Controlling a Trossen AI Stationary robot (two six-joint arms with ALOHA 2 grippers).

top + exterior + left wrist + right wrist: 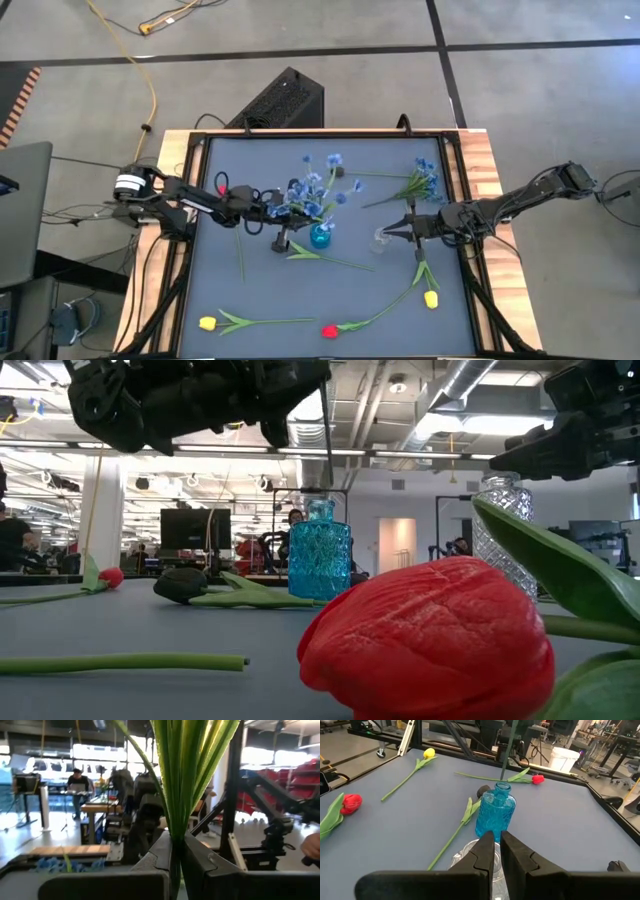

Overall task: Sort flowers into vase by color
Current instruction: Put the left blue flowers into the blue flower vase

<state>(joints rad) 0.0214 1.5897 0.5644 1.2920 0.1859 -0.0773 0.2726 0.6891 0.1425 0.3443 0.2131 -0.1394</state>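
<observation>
Step in hand, blue flowers to vase: left gripper point(283, 213) clamped on green stem of blue-blossomed artificial flower point(310, 190) above turquoise glass vase point(320, 237), next needing lowering; right gripper point(400, 231) hovering over clear cut-glass vase point(382, 238).

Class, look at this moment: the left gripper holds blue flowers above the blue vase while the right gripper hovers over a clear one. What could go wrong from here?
1. The left gripper pinches the stems high above the narrow neck of the blue vase; they may miss it or tip it.
2. A green stem lies right beside that vase and could get dragged.
3. The right gripper hovers over the clear vase close by, so the arms may collide.
</observation>
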